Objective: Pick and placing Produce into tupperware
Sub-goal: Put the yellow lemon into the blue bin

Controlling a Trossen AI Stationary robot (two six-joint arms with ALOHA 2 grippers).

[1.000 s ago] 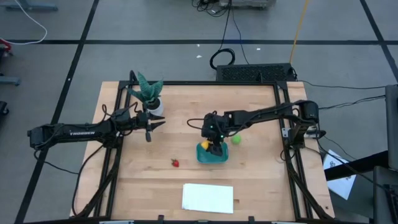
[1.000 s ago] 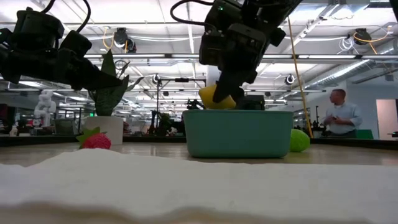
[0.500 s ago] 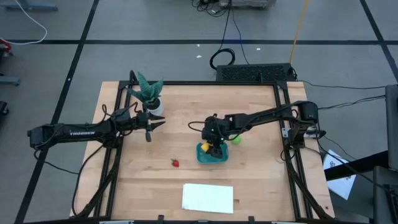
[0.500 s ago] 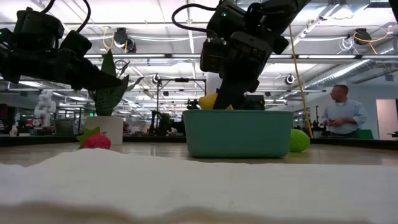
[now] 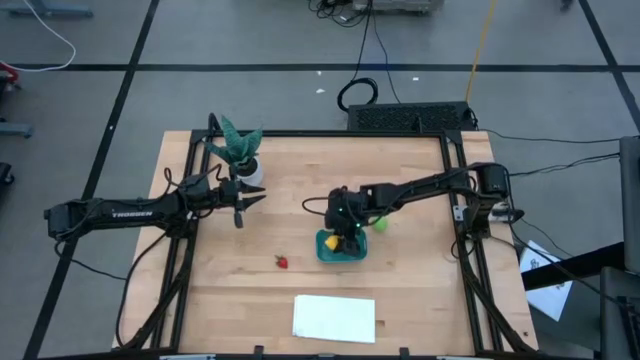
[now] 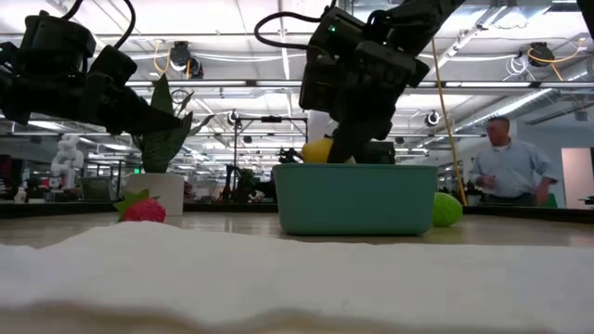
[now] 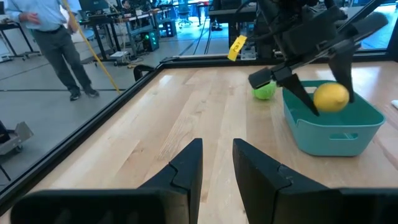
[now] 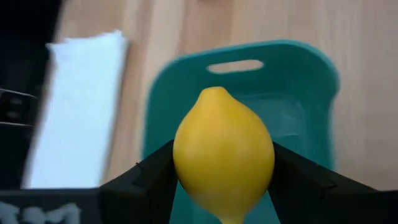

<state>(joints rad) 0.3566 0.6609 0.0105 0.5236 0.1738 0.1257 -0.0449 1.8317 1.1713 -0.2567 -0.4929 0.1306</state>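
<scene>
Currently: right end effector (image 5: 345, 232) is pinching the yellow oval toy lemon (image 8: 222, 152) just above the shallow teal plastic tub (image 5: 341, 249), positioned for release. Red strawberry piece (image 5: 282, 262) and green ball (image 5: 380, 224) are lying on the wooden bench (image 5: 420, 290). Left end effector (image 7: 216, 163) is waiting, fingers mostly closed.

The whole worktop (image 5: 300, 260) is seen from straight overhead. It is crossed at surface level by the low view, facing the room. The teal tub (image 6: 356, 198) is shared by every view, closest, perhaps, in the right wrist's.
</scene>
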